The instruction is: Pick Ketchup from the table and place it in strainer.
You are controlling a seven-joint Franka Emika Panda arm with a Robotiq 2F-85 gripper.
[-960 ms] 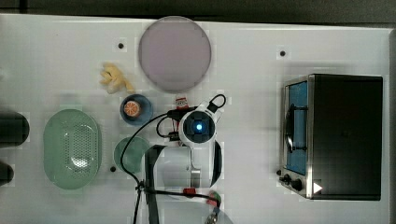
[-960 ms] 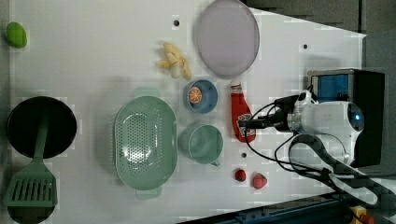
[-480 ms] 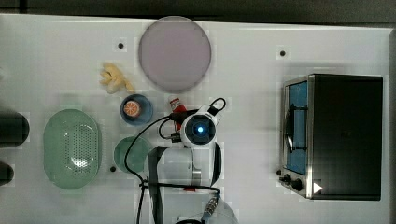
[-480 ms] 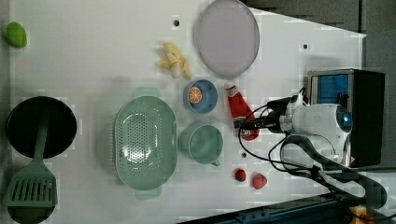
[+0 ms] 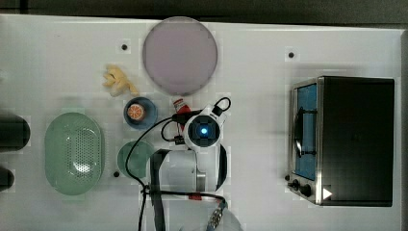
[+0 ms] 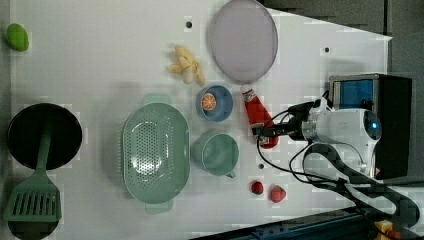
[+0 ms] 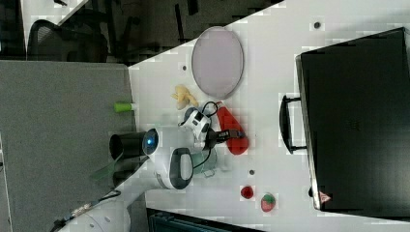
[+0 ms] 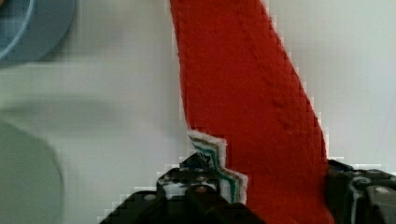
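The Ketchup (image 6: 257,111), a small red bottle with a white cap, lies on the white table between the blue bowl and my arm. My gripper (image 6: 268,131) is down at the bottle's fat end. In the wrist view the black fingers (image 8: 201,191) press against both sides of the red body (image 8: 247,93), so it is shut on the bottle, which rests on the table. The right view shows the gripper (image 7: 231,134) across the bottle (image 7: 237,142). In the top view only the neck (image 5: 179,104) pokes out from under my wrist. The pale green strainer (image 6: 131,150) stands at the left view's left, beyond the cup.
A teal cup (image 6: 217,152) and a blue bowl holding an orange slice (image 6: 215,102) stand between bottle and strainer. A lilac plate (image 6: 243,40), a banana (image 6: 187,70), two strawberries (image 6: 257,187), a toaster oven (image 5: 346,139) and a black pan with spatula (image 6: 42,135) surround them.
The fingers have closed in from wide open onto the bottle's sides. The bottle has turned slightly on the table. The arm has barely shifted.
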